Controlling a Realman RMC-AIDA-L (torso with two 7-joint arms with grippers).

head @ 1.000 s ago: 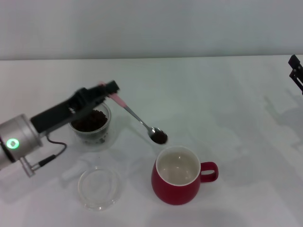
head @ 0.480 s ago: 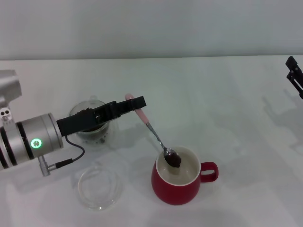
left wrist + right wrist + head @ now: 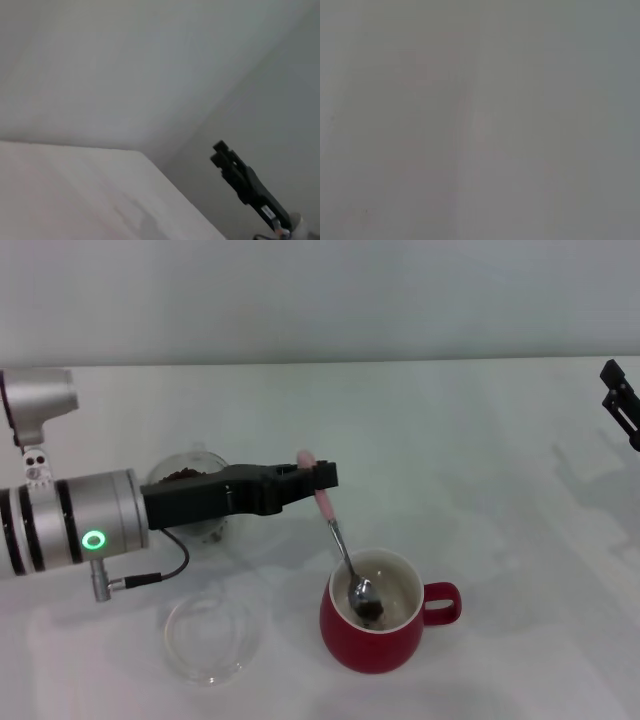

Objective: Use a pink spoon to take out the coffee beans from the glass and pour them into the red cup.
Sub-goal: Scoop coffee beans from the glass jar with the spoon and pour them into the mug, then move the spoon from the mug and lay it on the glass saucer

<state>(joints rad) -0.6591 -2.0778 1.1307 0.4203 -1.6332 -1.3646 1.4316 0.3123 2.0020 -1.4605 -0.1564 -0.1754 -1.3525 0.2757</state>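
Head view: our left gripper (image 3: 318, 478) reaches out level, jaws clamped on the pink spoon (image 3: 340, 545). Below them, its bowl dips into the red cup (image 3: 375, 625). Right gripper (image 3: 620, 400) parked; can't tell its jaws.

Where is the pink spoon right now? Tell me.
In the head view, the pink spoon slants down from the left gripper, its bowl inside the red cup, to the right of the glass.

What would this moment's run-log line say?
left end effector: holds pink spoon | spoon bowl: inside red cup | coffee beans: in cup | right end effector: parked
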